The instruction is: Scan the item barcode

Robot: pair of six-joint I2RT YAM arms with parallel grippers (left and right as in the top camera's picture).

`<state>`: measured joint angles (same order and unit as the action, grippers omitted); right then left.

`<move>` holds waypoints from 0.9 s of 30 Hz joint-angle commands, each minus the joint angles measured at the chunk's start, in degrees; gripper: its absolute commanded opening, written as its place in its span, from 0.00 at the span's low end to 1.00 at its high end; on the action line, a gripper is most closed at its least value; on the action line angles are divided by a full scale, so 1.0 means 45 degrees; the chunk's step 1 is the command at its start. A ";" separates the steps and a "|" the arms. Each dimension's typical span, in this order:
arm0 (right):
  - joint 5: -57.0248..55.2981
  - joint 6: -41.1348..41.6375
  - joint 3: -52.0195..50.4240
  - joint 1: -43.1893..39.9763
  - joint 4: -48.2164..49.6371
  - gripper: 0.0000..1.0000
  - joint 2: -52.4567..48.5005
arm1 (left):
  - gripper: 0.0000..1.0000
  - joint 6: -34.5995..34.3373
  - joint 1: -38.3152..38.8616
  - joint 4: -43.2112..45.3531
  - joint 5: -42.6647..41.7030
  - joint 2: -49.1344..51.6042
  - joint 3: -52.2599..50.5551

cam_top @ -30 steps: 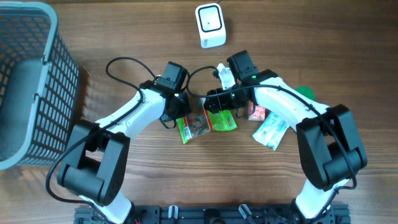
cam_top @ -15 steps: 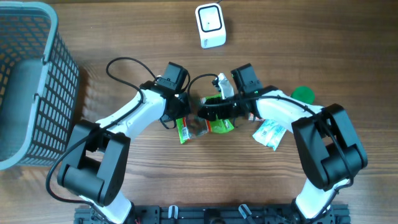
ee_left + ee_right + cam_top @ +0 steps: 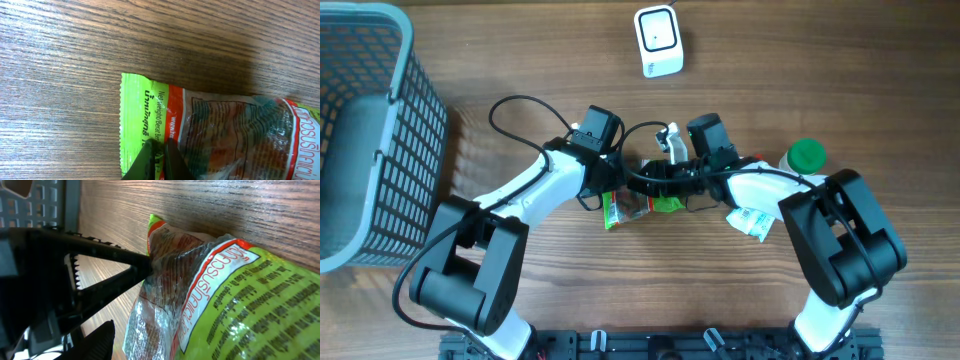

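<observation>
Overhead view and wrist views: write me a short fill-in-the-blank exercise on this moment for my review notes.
1. The left gripper is ___ on the edge of the snack packet.
2. The bottle on the robot's right has a ___ cap.
3. The grey basket stands on the robot's ___ side.
Missing words: shut; green; left.

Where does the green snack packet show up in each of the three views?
Overhead: green snack packet near the picture's centre.
Left wrist: green snack packet in the lower right, its edge pinched by the left gripper.
Right wrist: green snack packet fills the centre and right.
Shared landmark: the wooden table that it lies on.
</observation>
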<state>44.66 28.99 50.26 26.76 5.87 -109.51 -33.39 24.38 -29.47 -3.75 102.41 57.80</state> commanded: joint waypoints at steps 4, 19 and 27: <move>-0.1005 0.0515 -0.0010 0.0899 0.0219 0.55 -0.0204 | 0.04 -0.0121 0.0141 -0.0102 0.0272 0.0534 -0.0607; -0.1739 0.0126 -0.0010 0.1015 -0.0063 0.05 -0.0214 | 0.04 -0.0117 -0.1127 -0.1409 -0.0291 -0.0627 0.0087; -0.1734 0.0262 -0.0010 0.1015 -0.0170 0.08 -0.0214 | 0.04 -0.0117 -0.0806 -0.1875 -0.0879 0.0058 -0.0306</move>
<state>37.36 30.57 50.02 31.09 5.39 -109.60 -33.39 19.64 -39.29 -6.28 101.01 57.98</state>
